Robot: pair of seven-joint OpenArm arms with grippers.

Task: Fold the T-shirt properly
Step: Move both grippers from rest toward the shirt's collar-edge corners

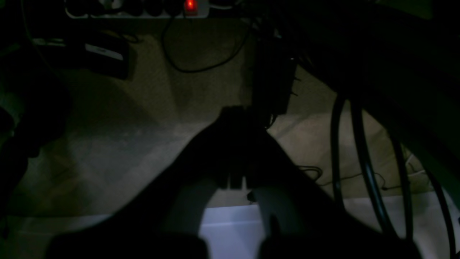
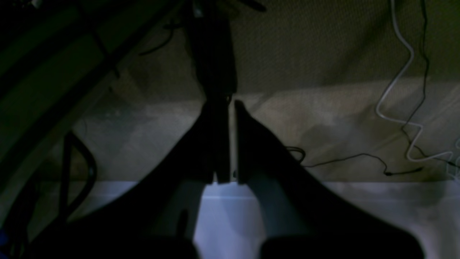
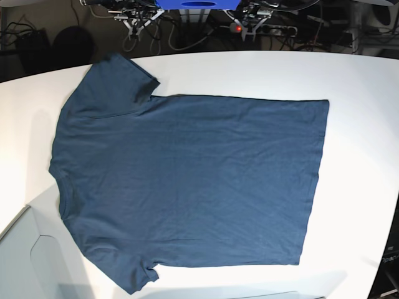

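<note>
Navy cotton T-shirt (image 3: 193, 187) lies flat, lightly wrinkled, on white table (image 3: 361, 81).

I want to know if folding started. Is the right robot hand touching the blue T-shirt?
Apart. The right wrist view shows the right gripper over a white table edge and floor, with no cloth near. In the base view, the T-shirt lies flat, alone.

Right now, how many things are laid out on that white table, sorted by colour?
Navy blue: 1, the T-shirt, spread flat on the white table.
Other colours: 0 visible on the table in the base view.
Total: 1
</note>
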